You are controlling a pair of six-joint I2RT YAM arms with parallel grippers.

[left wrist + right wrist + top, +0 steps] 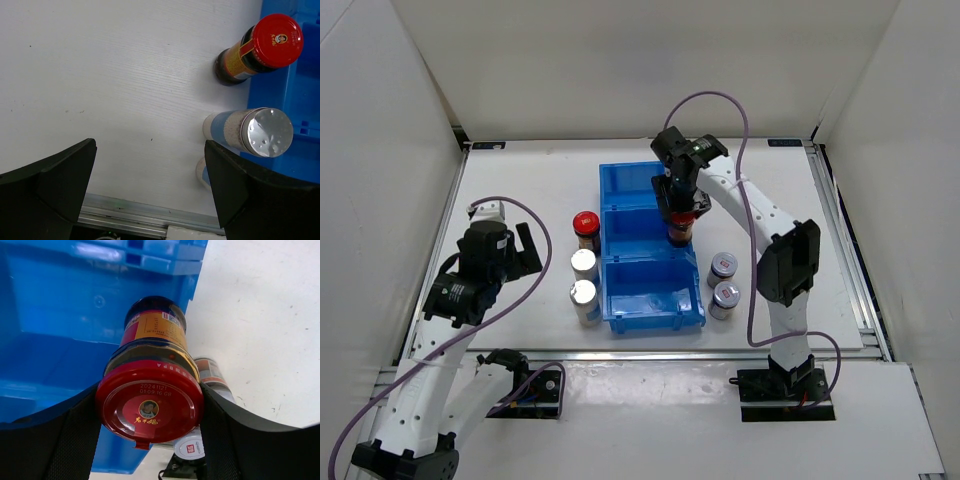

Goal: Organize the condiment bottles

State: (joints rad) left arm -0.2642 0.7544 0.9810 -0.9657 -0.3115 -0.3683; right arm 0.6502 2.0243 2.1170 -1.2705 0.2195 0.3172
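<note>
The white table (pixel 520 180) bears a blue bin (pixel 628 188), red-capped bottle (pixel 585 228), two silver-topped bottles (pixel 583 263) (pixel 585 297), two grey-lidded bottles (pixel 722 267) (pixel 726 297).

A blue three-compartment plastic bin (pixel 638 298) is sitting near the middle of a white wood-grain tabletop (pixel 520 190), its compartments running near to far. Plain white panels (pixel 620 60) are enclosing the table, and a silver metal rail (pixel 850 270) is edging its right side.
</note>
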